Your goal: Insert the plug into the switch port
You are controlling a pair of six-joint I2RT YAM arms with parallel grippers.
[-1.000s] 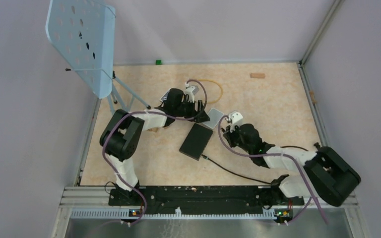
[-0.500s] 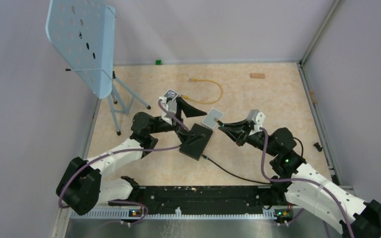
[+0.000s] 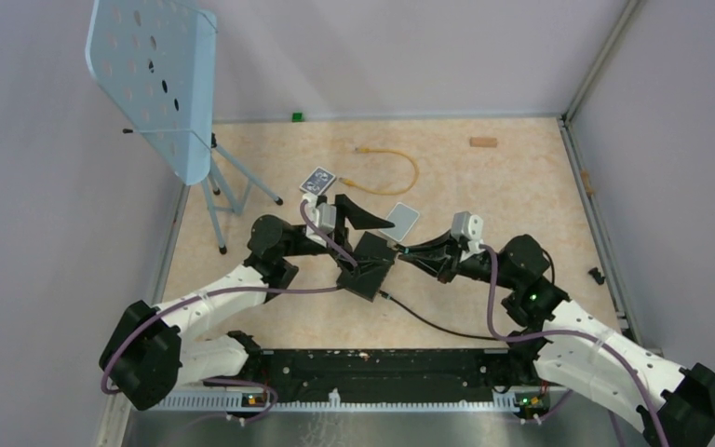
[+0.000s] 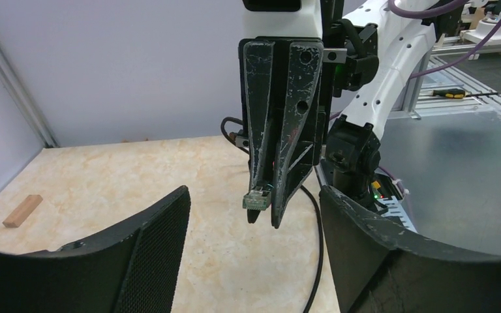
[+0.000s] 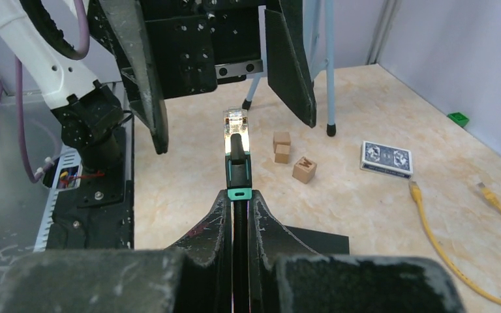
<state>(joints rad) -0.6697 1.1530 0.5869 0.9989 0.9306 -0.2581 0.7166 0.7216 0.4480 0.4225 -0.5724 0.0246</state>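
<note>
The flat black box (image 3: pixel 372 276) lies mid-table; in the right wrist view only one of its corners (image 5: pixel 313 238) shows, and its switch port is not visible. My right gripper (image 3: pixel 410 251) is shut on the black cable just behind the clear plug (image 5: pixel 236 124), which points at my left gripper. The plug hangs in the air above the table in the left wrist view (image 4: pixel 257 199). My left gripper (image 3: pixel 377 244) is open wide and empty above the box. Its fingers (image 5: pixel 290 59) frame the plug, which stays short of its mesh pads (image 4: pixel 150 254).
The black cable (image 3: pixel 433 321) trails to the near right. A pale grey card (image 3: pixel 404 220), a patterned pack of playing cards (image 3: pixel 317 181) and a yellow cable (image 3: pixel 391 177) lie behind. Small wooden blocks (image 5: pixel 304 169), a wood piece (image 3: pixel 484 142), a green block (image 3: pixel 295 116) and a blue stand (image 3: pixel 163 84) are around.
Both arms swung out and rose high above the table. The left gripper stayed open wide and came nearer over the box, uncovering the pack of playing cards. The right gripper carried the plug left toward it.
</note>
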